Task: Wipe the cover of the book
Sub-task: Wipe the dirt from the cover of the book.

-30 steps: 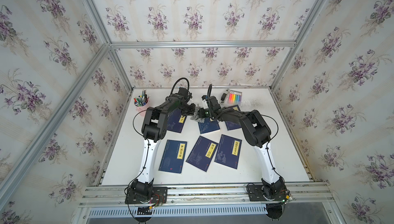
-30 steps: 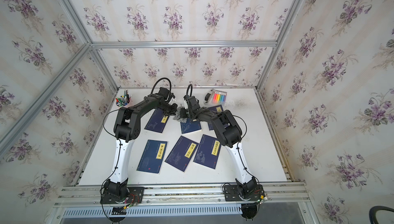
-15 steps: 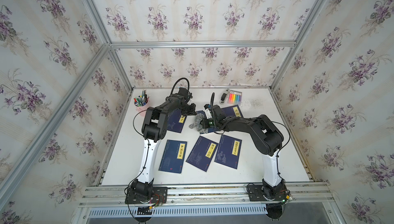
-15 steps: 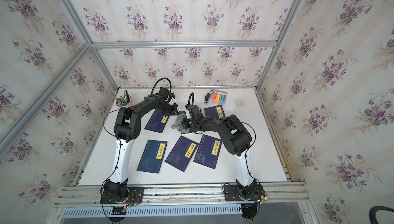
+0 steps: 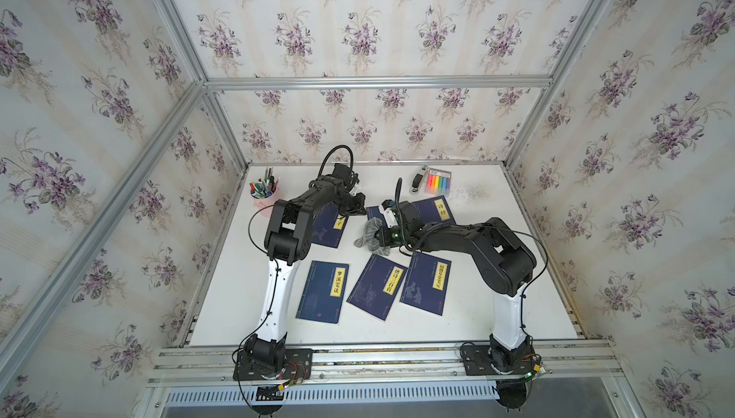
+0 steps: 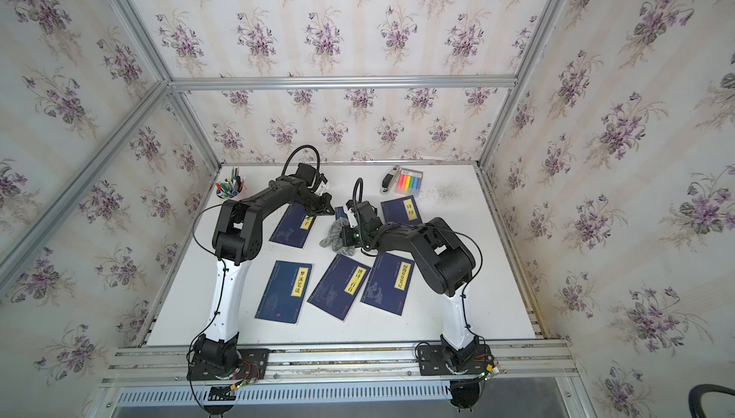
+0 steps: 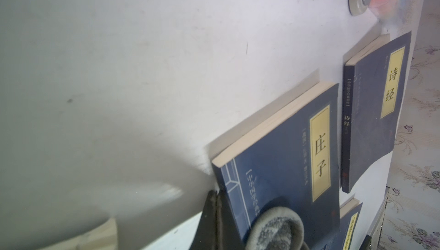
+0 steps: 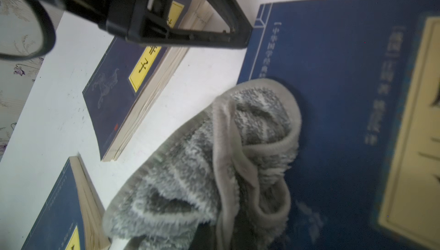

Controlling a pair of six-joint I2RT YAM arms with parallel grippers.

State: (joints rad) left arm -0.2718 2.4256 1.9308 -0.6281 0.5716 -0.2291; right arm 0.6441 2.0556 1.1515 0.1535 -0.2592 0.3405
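right gripper (image 5: pixel 378 234) clamped on grey cloth (image 8: pixel 214 165) draped over book (image 7: pixel 273 177) edge; left gripper (image 7: pixel 216 194) closed, empty, tips at its corner.

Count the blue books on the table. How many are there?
6. Near row: front-left book, front-middle book, front-right book. Far row: back-left book, back-middle book partly under the cloth, back-right book. None looks fully hidden.

Grey cloth (image 8: pixel 214 165) partly on navy book (image 8: pixel 345 94)
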